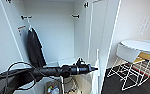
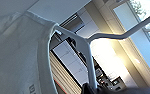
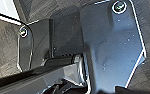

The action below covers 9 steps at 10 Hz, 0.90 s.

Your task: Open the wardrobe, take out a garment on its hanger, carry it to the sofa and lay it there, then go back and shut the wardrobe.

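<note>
The wardrobe (image 1: 53,32) stands open, its right door (image 1: 103,37) swung outward. My left arm reaches in from the left at mid height, and my left gripper (image 1: 93,68) is just in front of the wardrobe's right side. In the left wrist view the thin white hanger (image 2: 89,53) runs straight into the gripper, which is shut on it. The white garment (image 2: 16,52) hangs on that hanger, close to the camera. A narrow white strip (image 1: 97,75) hangs below the gripper in the head view.
A long black garment (image 1: 34,50) hangs on the rail at the wardrobe's left. A box of small items (image 1: 53,88) sits low inside the wardrobe. A white round table and wire-legged chair (image 1: 137,50) stand on the dark carpet to the right.
</note>
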### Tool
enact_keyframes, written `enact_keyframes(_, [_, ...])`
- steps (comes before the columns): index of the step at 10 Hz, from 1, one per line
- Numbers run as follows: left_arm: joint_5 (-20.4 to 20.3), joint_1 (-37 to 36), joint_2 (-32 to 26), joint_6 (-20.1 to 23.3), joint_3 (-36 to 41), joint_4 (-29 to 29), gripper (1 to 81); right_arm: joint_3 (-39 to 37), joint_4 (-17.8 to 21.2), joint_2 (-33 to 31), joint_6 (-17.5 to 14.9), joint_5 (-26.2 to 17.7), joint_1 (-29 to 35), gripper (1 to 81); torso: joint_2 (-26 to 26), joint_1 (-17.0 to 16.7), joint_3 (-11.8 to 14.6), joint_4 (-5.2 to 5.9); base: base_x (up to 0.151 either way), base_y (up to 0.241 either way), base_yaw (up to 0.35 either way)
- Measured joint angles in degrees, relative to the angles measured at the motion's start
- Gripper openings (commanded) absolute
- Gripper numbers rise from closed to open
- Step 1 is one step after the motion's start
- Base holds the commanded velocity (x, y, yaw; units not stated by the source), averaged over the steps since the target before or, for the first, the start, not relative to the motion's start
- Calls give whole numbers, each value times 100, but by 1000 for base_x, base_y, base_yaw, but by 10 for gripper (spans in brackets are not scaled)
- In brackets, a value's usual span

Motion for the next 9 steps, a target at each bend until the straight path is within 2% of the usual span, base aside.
enact_keyframes(9, [15, 2, -129, -9, 215, 30, 10, 0, 2, -2, -5, 2, -11, 811, 0, 0, 2, 0, 0, 0, -234])
